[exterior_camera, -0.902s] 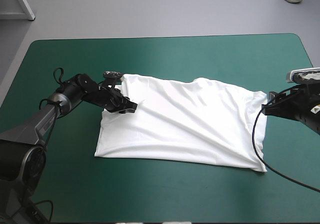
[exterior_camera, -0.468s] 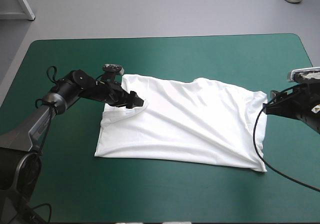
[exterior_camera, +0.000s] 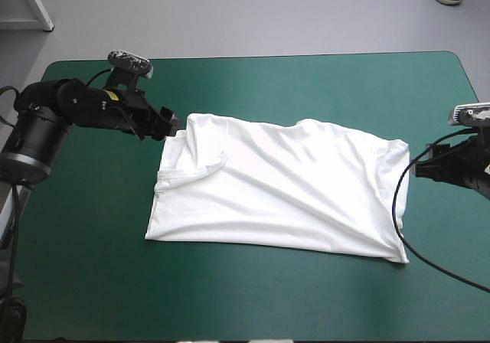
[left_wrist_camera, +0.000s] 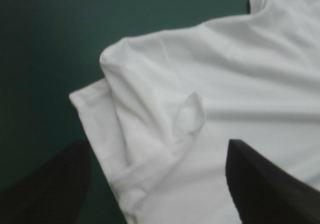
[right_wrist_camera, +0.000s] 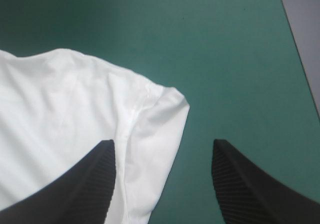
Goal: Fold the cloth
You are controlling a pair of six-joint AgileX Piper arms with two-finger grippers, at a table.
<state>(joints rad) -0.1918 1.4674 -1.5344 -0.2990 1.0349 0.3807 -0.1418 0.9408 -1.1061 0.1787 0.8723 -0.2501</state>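
T-shirt (exterior_camera: 283, 186) lay spread almost flat across the middle of the teal-green cover (exterior_camera: 306, 83), wrinkled, a small flap (exterior_camera: 217, 163) curled up near its far left corner. It looked light, soft and limp, likely to sag and slide, so corners or hems seemed the best hold. The left gripper (exterior_camera: 170, 125) stood wide at that corner. The right gripper (exterior_camera: 417, 167), fingers also apart, hovered at the right edge, perhaps not touching.

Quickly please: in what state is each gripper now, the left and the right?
Left gripper: open, holding nothing, at a corner of the T-shirt.
Right gripper: open, holding nothing, at the T-shirt's opposite edge.
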